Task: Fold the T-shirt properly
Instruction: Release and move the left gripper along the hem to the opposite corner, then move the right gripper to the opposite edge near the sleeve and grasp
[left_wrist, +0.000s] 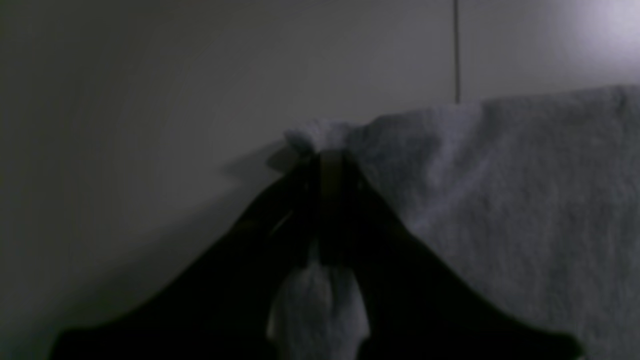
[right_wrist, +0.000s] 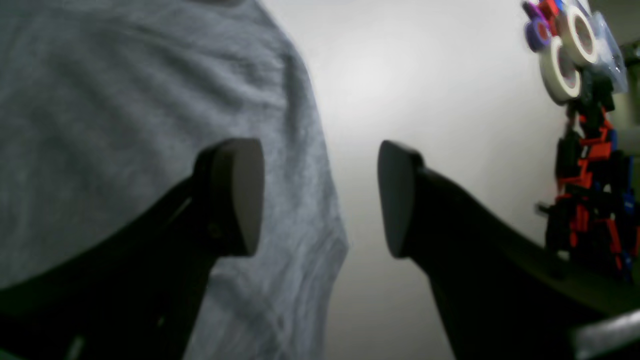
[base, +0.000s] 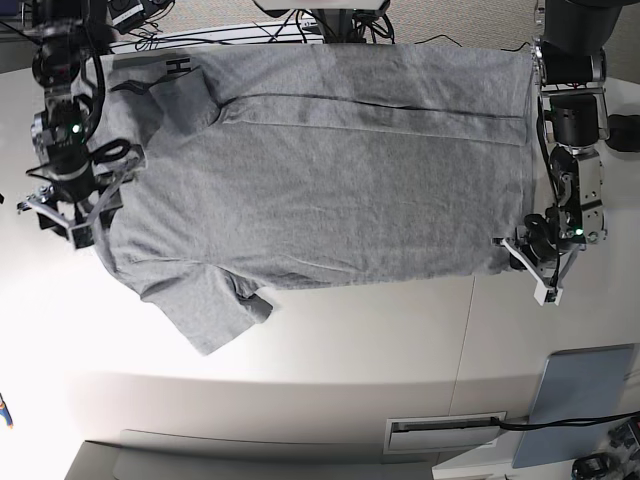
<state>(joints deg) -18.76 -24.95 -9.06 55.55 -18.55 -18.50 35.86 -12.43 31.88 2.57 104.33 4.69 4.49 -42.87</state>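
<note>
Grey fabric of the T-shirt (base: 320, 160) covers most of the white table (base: 350, 340), spread flat, with one sleeve lying toward the near edge and black letters showing at the far left corner. At the left side of the base view the right gripper (base: 70, 205) stands over the shirt's edge with its jaws wide apart and nothing between them. At the right side, the left gripper (base: 535, 255) is closed on a corner of the shirt's hem. A blue-grey panel (base: 585, 395) lies near, apart from the shirt.
</note>
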